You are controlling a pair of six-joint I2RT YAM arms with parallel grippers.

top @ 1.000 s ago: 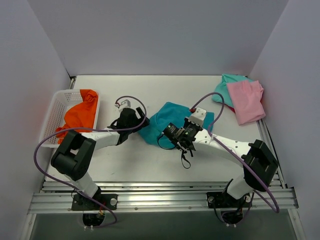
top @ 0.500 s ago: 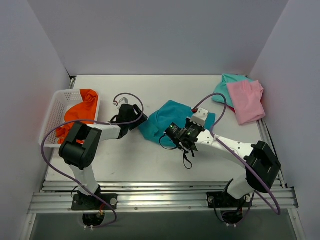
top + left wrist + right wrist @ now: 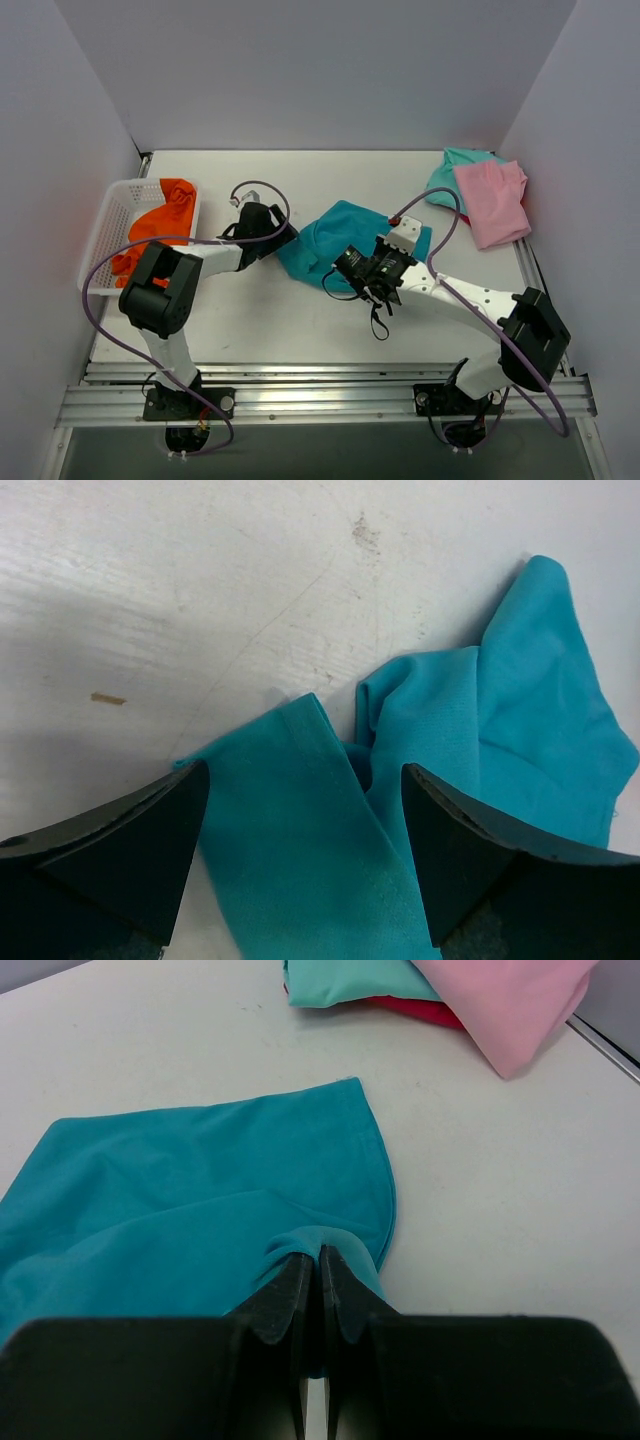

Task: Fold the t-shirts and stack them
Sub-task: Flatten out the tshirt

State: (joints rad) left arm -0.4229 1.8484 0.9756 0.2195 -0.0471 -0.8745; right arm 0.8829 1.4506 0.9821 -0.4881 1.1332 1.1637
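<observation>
Rumpled teal t-shirt; pink atop mint-green

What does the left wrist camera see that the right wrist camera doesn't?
Only the left wrist view: the left hand, open over a strip of the teal shirt, and a brown fleck on the table. Only the right wrist view: the right hand pinching that shirt, plus the pink shirt and mint shirt beyond. Both: the teal shirt and the table.

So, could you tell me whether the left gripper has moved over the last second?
Yes, slightly. Against the white basket, the left gripper has shifted toward the far wall and remains at the edge of the teal-blue t-shirt.
</observation>
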